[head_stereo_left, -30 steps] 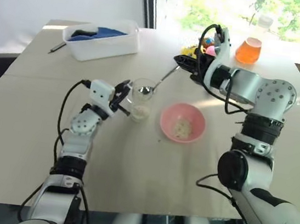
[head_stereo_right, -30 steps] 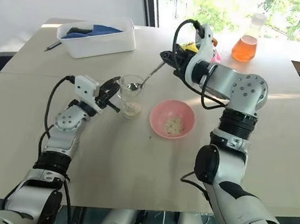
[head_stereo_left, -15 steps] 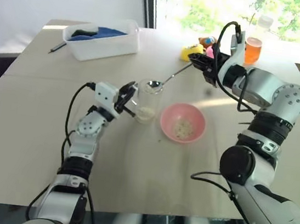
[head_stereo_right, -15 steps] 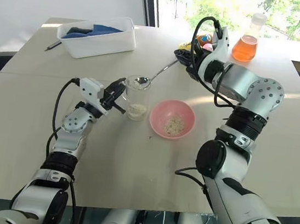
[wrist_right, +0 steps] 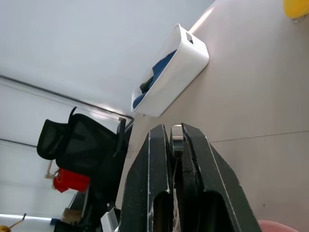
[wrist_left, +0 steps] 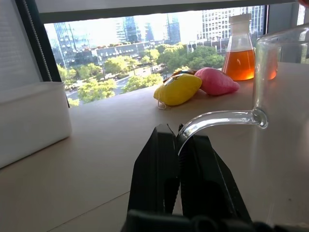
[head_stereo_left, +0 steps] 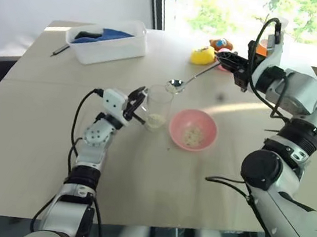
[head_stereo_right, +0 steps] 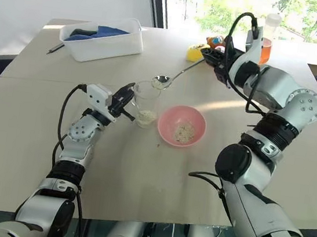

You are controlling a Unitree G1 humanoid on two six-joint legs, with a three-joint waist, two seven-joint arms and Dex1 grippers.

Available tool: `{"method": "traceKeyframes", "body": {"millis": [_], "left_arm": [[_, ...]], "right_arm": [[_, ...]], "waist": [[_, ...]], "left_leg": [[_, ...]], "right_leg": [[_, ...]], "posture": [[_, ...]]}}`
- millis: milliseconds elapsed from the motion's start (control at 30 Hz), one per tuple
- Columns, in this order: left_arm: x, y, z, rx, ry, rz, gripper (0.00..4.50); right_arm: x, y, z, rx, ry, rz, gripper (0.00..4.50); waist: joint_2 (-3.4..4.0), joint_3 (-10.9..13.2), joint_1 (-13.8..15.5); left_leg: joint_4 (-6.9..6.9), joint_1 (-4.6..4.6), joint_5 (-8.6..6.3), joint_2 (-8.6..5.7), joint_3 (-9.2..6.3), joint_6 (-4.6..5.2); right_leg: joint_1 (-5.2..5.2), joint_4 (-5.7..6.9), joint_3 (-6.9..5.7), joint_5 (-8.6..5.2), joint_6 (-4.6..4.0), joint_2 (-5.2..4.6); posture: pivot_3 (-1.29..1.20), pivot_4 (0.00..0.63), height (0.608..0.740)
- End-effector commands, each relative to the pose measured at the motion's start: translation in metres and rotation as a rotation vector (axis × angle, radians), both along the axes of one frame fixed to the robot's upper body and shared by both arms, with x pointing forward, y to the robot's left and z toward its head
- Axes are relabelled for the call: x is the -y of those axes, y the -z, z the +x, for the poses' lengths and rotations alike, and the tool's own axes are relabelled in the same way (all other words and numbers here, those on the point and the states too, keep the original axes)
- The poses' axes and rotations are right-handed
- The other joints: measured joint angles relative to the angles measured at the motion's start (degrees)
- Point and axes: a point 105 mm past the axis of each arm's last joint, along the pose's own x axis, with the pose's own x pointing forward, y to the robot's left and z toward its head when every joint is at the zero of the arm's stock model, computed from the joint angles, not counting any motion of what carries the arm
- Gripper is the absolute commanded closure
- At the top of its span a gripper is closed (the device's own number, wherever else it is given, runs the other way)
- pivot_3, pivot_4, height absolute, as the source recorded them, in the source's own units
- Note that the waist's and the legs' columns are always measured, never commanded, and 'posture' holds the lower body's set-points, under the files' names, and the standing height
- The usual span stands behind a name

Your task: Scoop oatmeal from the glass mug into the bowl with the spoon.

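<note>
You had the right gripper [head_stereo_left: 236,62] clamped on the spoon [head_stereo_left: 190,79], load probably aboard. Left gripper [head_stereo_left: 135,105] pinched the glass mug [head_stereo_left: 158,107] handle. Keeping it level on the way to the bowl [head_stereo_left: 192,129] was key.

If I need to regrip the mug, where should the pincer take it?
Take the mug by its glass handle, coming from the robot's left, where the left pincer clamps it now. The handle juts out toward that side as a thin loop, and gripping there leaves the rim free for the spoon.
</note>
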Motion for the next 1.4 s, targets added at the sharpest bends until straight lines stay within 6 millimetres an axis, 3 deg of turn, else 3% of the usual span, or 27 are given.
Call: {"method": "traceKeyframes", "body": {"millis": [33, 200, 567, 900, 1133, 1400], "left_arm": [[0.008, 0.016, -0.002, -0.046, 0.030, 0.049, 4.40], [0.007, 0.018, -0.002, -0.055, 0.028, 0.051, 4.40], [0.008, 0.021, 0.000, -0.067, 0.032, 0.053, 4.40], [0.006, 0.025, -0.003, -0.071, 0.017, 0.041, 4.40], [0.003, 0.026, -0.005, -0.065, -0.004, 0.038, 4.40], [-0.001, 0.027, -0.008, -0.062, -0.026, 0.033, 4.40]], "right_arm": [[0.013, -0.019, -0.009, 0.075, 0.016, 0.033, 4.50], [0.026, -0.017, -0.018, 0.072, 0.053, 0.054, 4.50], [0.047, 0.015, -0.034, -0.036, 0.137, -0.014, 4.50], [0.030, 0.023, -0.043, 0.059, 0.056, -0.299, 4.50], [0.003, 0.009, -0.050, 0.375, -0.032, -0.694, 4.50], [-0.016, 0.008, -0.056, 0.636, -0.155, -0.919, 4.50]], "waist": [[0.00, 0.0, 0.0], [0.00, 0.0, -0.1], [0.00, 0.0, -0.3], [0.00, 0.0, -0.1], [0.02, 0.0, -0.1], [0.02, 0.0, 0.0]], "left_leg": [[0.00, 0.00, -0.01, 0.00, 0.01, 0.01], [0.00, 0.00, -0.02, 0.02, 0.02, 0.06], [0.00, 0.13, 0.02, 0.05, 0.25, 0.22], [0.02, 0.11, 0.03, 0.10, 0.23, 0.28], [0.02, 0.13, 0.01, 0.12, 0.18, 0.31], [0.02, 0.10, 0.01, 0.10, 0.12, 0.30]], "right_leg": [[0.00, 0.00, 0.01, 0.00, 0.00, 0.00], [0.02, -0.02, 0.00, 0.00, 0.00, 0.01], [0.15, -0.06, 0.07, 0.08, 0.15, 0.17], [0.25, -0.29, 0.21, 0.13, 0.22, 0.25], [0.28, -0.38, 0.20, 0.15, 0.25, 0.23], [0.28, -0.44, 0.11, 0.15, 0.26, 0.09]], "posture": [[0.00, 0.150, 0.740], [0.00, 0.150, 0.740], [0.00, 0.150, 0.740], [0.00, 0.150, 0.740], [0.00, 0.150, 0.740], [0.00, 0.150, 0.740]]}}
